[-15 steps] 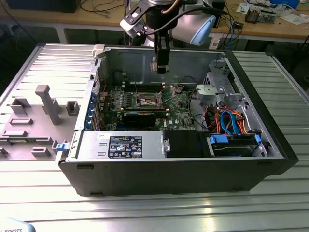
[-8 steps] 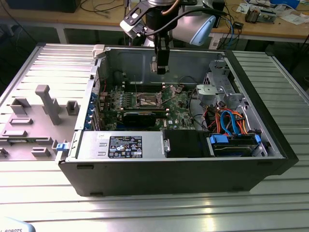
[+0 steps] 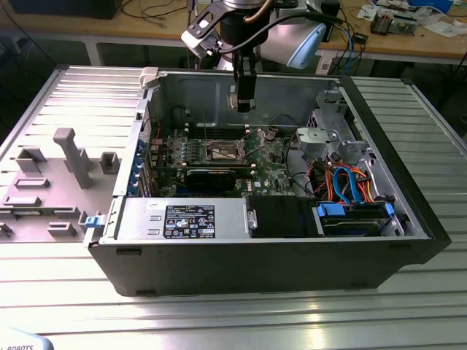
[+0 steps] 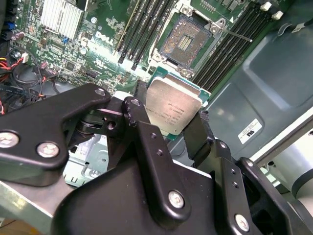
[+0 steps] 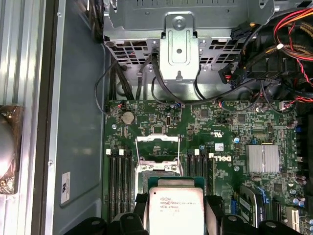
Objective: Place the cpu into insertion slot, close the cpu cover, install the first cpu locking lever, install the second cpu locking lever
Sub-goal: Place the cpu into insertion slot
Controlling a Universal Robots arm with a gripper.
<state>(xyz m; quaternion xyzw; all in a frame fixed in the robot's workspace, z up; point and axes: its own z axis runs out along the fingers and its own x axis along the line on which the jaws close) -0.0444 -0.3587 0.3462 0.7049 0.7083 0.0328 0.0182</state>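
Note:
My gripper (image 3: 244, 104) hangs inside the open computer case, above the green board (image 3: 263, 157). It is shut on the cpu (image 4: 173, 107), a flat square chip with a silvery top, held by two opposite edges between black fingers (image 4: 195, 134). The first wrist view also shows the cpu (image 5: 175, 210) in my gripper (image 5: 176, 215). The insertion slot (image 4: 185, 41) lies bare below it, dark centre exposed, a short way off from the chip. The cpu cover (image 5: 157, 139) stands swung open at the slot's (image 5: 159, 169) far edge. A thin lever (image 4: 237, 35) sticks out beside the slot.
Long black memory slots (image 4: 146, 27) flank the socket on both sides. A finned heatsink (image 5: 263, 159), cable bundles (image 5: 288, 29) and a metal drive cage (image 5: 178, 46) crowd the board's edges. The case wall (image 3: 197, 87) rises close behind the arm. A grey fixture plate (image 3: 51, 175) lies outside the case.

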